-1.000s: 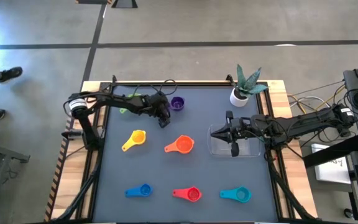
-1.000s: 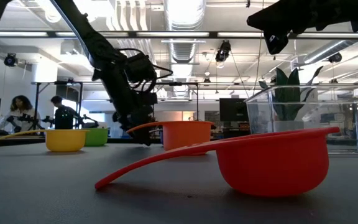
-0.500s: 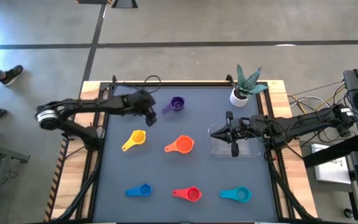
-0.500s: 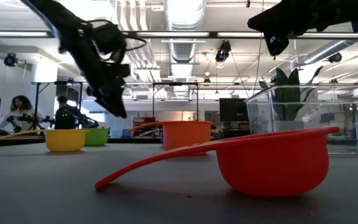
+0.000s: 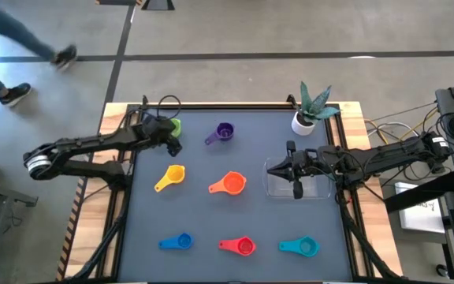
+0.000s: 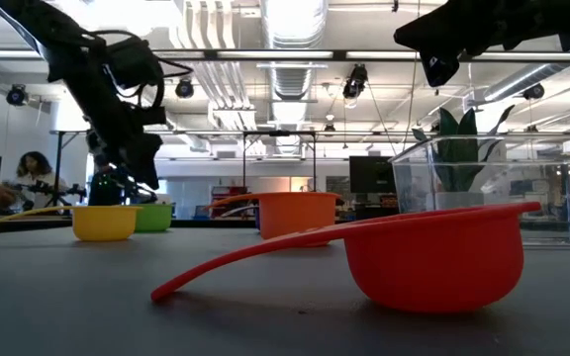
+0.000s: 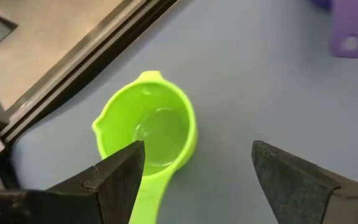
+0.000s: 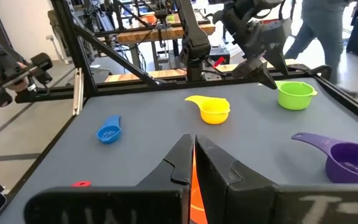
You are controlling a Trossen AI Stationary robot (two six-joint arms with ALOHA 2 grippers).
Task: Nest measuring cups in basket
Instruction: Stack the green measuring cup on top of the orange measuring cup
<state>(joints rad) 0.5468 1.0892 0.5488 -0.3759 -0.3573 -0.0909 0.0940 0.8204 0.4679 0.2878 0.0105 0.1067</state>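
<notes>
I had the left end effector (image 7: pixel 194 168) hanging over the green measuring cup (image 7: pixel 149 130) at the back-left of the bench (image 5: pixel 211 197), its fingers spread wide and empty, with the cup's bowl sitting ahead of the left finger and partly behind it in the left wrist view. The cup rested upright with its handle running back under my wrist. It looked like thin, glossy moulded plastic, so I judged it light, stiff and a bit slippery; a hard pinch on the round bowl could squirt it sideways. The flat handle, or the rim where the handle joins, seemed the surer place to close on.

The clear basket (image 5: pixel 315 189) sat well apart on the right side, with no cup inside that I could see. My right end effector (image 5: pixel 296 188) waited above it, fingers closed on nothing. The purple cup (image 5: pixel 223 132), yellow cup (image 5: pixel 172 175), orange cup (image 5: pixel 230 184), blue cup (image 5: pixel 179 241), red cup (image 5: pixel 240 246) and teal cup (image 5: pixel 302 247) lay scattered across the bench, none nested yet.
</notes>
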